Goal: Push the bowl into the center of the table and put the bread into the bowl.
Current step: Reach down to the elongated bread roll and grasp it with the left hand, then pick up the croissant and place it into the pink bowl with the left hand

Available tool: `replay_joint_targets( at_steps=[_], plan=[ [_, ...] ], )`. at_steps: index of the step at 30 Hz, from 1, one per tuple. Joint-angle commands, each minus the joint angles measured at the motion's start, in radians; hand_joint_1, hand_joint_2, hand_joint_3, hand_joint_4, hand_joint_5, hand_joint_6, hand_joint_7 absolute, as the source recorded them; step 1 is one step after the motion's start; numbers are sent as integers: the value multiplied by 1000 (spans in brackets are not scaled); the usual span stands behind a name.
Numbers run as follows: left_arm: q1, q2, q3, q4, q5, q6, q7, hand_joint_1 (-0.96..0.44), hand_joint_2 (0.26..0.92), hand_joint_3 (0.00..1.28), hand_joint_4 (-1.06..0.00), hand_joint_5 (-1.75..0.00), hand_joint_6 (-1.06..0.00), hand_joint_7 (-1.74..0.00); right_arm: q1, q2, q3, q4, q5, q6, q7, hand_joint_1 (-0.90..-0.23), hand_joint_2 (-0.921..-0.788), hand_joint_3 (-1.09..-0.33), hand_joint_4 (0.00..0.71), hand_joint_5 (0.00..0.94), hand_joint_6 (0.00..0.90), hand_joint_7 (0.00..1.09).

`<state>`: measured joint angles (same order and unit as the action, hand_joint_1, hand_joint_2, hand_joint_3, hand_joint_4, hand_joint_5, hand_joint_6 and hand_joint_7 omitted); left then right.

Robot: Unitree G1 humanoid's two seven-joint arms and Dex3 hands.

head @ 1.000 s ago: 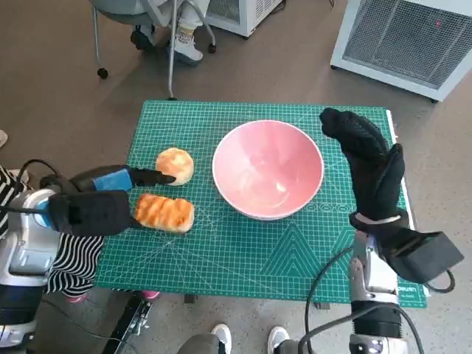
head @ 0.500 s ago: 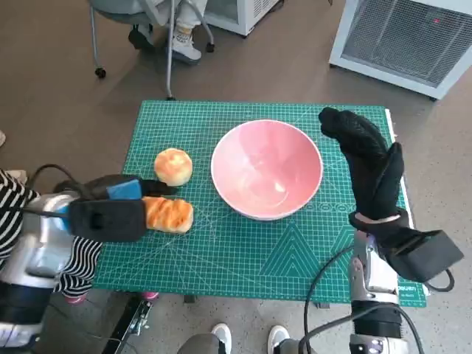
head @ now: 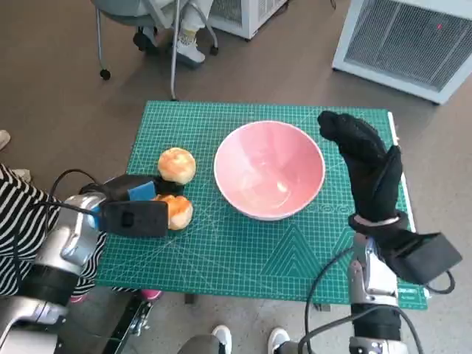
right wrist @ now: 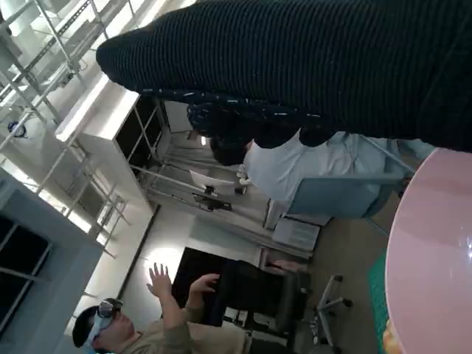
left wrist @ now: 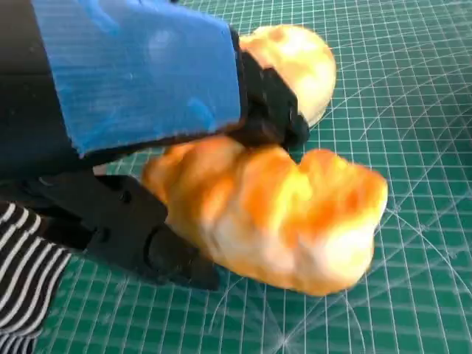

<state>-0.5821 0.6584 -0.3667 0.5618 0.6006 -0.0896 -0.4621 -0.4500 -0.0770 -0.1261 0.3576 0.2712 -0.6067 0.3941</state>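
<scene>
Left wrist view: left hand point(left wrist: 140, 110) grips bread point(left wrist: 273, 214)

Pink bowl point(head: 269, 169), glossy, pale highlights inside. Green cutting mat point(head: 243, 251) ruled with fine white grid lines and diagonals. Golden-orange long bread point(left wrist: 273, 214), toasted stripes fading to cream at the edges. Round bun point(head: 176, 164), cream with a browned top. Black left hand point(head: 136, 210), bright blue tape over its back. Right hand point(head: 365, 166) in black ribbed knit. Black-and-white stripes on a sleeve point(head: 29, 221) at the side. Brown floor point(head: 59, 88), white ribbed cabinet point(head: 405, 40) beyond.
</scene>
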Motion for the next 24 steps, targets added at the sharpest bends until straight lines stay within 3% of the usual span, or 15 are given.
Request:
replay_joint_targets(
  at_steps=[1, 5, 12, 17, 20, 24],
  plan=[
    [-3, -33, -47, 67, 44, 4, 25, -72, 781, 12, -368, -18, -457, -11, 29, -2, 0, -12, -3, 16, -9, -678, -921, -755, 161, 2, 85, 385],
    [-7, -36, -61, 78, 64, 8, 46, -39, 800, 16, -451, -19, -509, -16, 34, -3, -1, -17, -4, 16, -10, -675, -921, -754, 164, 3, 85, 395],
    [14, -20, -69, 27, 80, 13, 50, 6, 847, 16, -843, -58, -745, -44, 41, -3, 1, -32, -9, 19, -19, -675, -921, -752, 167, 4, 84, 405],
    [39, 6, -57, -37, 67, 8, 31, 29, 864, 16, -978, -92, -875, -83, 42, -2, 2, -30, -12, 17, -22, -676, -921, -752, 168, 4, 81, 410],
    [61, 27, -40, -93, 46, 5, 10, 10, 902, 63, -788, -821, -673, -824, 42, -2, 2, -26, -13, 14, -24, -677, -921, -755, 168, 4, 80, 413],
    [102, 60, 5, -195, -15, -10, -39, 3, 917, 88, -698, -1112, -595, -1121, 38, -1, 2, -15, -13, 11, -24, -678, -921, -758, 168, 3, 77, 417]
  ],
)
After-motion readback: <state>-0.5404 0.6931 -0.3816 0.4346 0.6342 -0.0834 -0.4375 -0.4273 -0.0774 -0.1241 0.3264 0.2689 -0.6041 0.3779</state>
